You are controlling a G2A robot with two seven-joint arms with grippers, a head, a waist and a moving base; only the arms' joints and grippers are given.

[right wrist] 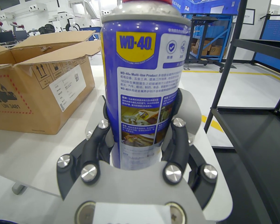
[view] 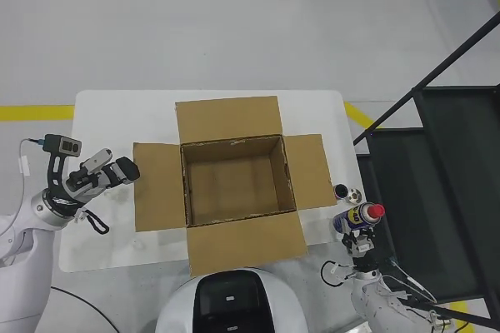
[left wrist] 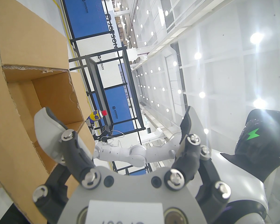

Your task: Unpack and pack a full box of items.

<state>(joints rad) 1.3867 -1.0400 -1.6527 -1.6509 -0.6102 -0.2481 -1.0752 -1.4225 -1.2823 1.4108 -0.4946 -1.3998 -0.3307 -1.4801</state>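
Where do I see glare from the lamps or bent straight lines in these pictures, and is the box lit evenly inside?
Left wrist view: the ceiling lamps flare into bright blobs, and the ceiling lines curve as through a wide lens. Top view: even light on the cardboard box, with soft shade along its inner walls. Right wrist view: the spray can is evenly lit, no glare.

Industrial robotics hall. Yellow floor lines [view: 17, 112], blue panels [left wrist: 84, 12], high ceiling lights [left wrist: 197, 55]. Other robots [right wrist: 64, 19] upper left of right wrist view.
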